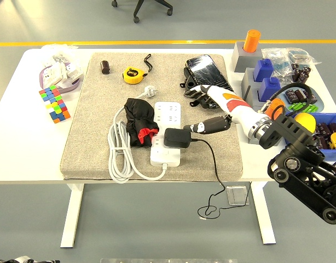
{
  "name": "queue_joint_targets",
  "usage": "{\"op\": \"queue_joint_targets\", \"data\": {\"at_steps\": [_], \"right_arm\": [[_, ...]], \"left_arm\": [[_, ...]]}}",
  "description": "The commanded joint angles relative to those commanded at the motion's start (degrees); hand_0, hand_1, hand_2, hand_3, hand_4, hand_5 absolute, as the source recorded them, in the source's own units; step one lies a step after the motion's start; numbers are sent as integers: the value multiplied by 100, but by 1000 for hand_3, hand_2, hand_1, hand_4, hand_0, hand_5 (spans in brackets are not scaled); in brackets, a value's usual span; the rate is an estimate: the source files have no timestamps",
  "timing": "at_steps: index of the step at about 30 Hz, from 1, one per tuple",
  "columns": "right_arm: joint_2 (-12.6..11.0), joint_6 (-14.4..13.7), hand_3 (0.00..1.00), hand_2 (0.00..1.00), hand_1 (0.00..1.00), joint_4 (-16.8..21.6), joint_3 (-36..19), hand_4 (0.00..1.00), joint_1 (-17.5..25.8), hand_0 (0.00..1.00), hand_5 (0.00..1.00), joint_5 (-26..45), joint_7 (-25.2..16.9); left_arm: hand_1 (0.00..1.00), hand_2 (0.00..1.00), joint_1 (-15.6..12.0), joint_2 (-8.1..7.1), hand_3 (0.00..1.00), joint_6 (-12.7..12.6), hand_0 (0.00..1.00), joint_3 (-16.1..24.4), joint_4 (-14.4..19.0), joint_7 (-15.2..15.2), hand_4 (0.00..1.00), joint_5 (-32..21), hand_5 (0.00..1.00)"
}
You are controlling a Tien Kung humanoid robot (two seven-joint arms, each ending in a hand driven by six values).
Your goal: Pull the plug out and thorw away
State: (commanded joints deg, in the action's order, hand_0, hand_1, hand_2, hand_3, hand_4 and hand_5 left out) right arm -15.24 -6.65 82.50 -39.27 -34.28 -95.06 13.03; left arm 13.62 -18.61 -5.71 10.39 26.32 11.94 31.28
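plug (178, 137) sat in power strip (167, 132) on mat (102, 137); right hand (212, 109) hovered beside it, fingers (203, 127) spread, holding nothing.

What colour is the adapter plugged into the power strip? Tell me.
Black, seen in the head view: the adapter sits on the white power strip.

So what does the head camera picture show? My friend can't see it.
The robot's right hand hovers open beside a black plug adapter in a white power strip on a grey mat. A black glove lies alongside.
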Motion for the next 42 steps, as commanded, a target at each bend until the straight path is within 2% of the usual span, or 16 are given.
{"op": "queue_joint_targets", "data": {"at_steps": [3,9,21,22,27,28,39,40,42], "right_arm": [[48,-70,795,767,749,-127,172,998,-75,698,368,46,-13],[343,-438,781,754,741,-778,865,998,-374,698,383,232,-137],[600,-741,756,726,716,-1469,1266,998,-482,662,385,282,-322],[612,-783,735,705,688,-1521,1286,998,-486,634,370,276,-347],[666,-998,735,705,688,-1688,1265,998,-500,634,370,190,-470],[672,-1022,700,681,670,-1713,1270,998,-506,608,342,180,-495],[763,-1173,662,670,656,-1920,1483,998,-559,588,329,143,-598],[769,-1184,617,656,644,-1931,1491,998,-559,577,282,133,-601],[782,-1207,617,656,644,-1951,1493,998,-554,577,282,105,-604]], "left_arm": [[688,718,-6,-2,723,-1,548,-7,-2,0,940,-2,537],[688,718,-15,-2,723,1,548,-24,-1,4,941,-8,536],[688,718,-38,5,723,3,548,-50,15,5,941,5,537],[688,718,-38,6,724,2,549,-46,16,3,941,5,537],[688,718,-24,6,724,1,549,-58,19,2,941,12,537],[688,717,-22,7,724,2,548,-63,20,3,940,12,536],[688,716,-29,13,725,7,548,-73,25,7,940,17,536],[688,716,-28,13,723,5,549,-71,26,6,941,18,538],[688,716,-28,15,723,5,549,-71,26,4,941,18,538]]}}
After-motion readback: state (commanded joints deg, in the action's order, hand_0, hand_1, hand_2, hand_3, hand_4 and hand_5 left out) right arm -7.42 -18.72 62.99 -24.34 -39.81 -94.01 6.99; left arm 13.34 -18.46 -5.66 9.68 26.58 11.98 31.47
